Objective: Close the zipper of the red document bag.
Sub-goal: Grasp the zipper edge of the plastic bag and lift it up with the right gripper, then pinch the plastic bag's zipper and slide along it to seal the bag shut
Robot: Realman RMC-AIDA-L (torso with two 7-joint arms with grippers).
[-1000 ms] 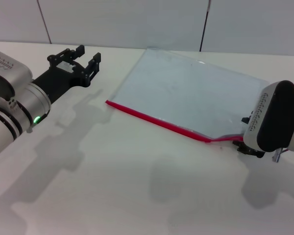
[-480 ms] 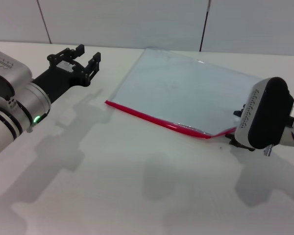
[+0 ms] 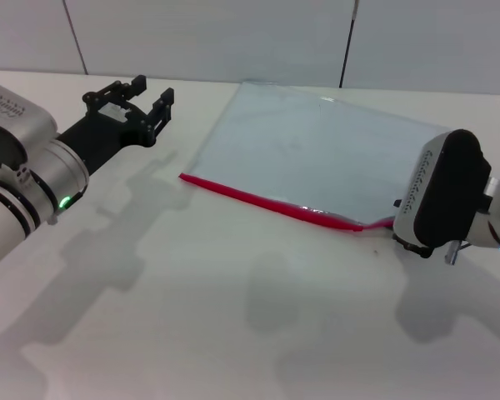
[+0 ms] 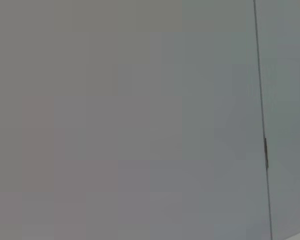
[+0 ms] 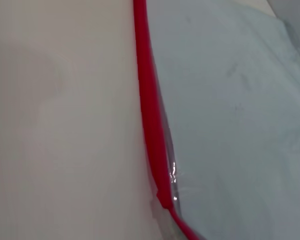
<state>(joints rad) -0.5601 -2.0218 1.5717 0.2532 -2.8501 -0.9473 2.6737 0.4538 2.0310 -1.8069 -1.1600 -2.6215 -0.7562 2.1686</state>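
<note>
The red document bag (image 3: 317,154) lies flat in the middle of the white table, a clear bluish pouch. Its zipper (image 3: 258,200) is the thin red strip along the long edge nearest me. My right gripper (image 3: 404,242) sits at the zipper's right end, mostly hidden behind its own wrist housing. The red strip kinks upward just left of it. In the right wrist view the zipper (image 5: 149,115) runs down the frame beside the bag (image 5: 230,125), with a bend at its close end. My left gripper (image 3: 137,102) hovers open, off the bag's far left corner.
The white table (image 3: 192,300) stretches bare in front of the bag and between the two arms. A grey panelled wall (image 3: 233,33) stands behind the table. The left wrist view shows only that wall (image 4: 115,120).
My right gripper has moved left along the bag's red edge, and the raised kink in the zipper has shifted slightly back. The left arm has barely moved.
</note>
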